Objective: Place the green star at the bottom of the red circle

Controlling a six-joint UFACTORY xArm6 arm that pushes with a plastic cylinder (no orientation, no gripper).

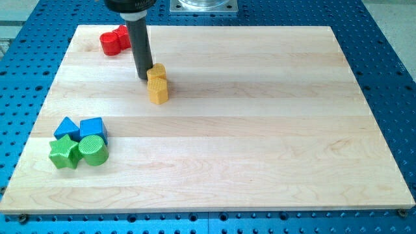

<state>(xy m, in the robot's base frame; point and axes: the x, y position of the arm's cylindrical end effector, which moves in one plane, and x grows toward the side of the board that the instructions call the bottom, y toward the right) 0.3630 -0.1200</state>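
Down at the view's bottom left you've got four blocks bunched together: one green star (63, 153), one green cylinder (93, 151), and two blue blocks (66, 127) (93, 127) right behind them. Two yellow blocks sit up near the top, and your tip (144, 77) is touching the back one's left side. There's no hand on this rig, just the rod. Red pieces (115, 40) sit at the top left, partly hidden behind the rod, well apart from the star, on the wooden board (260, 130).
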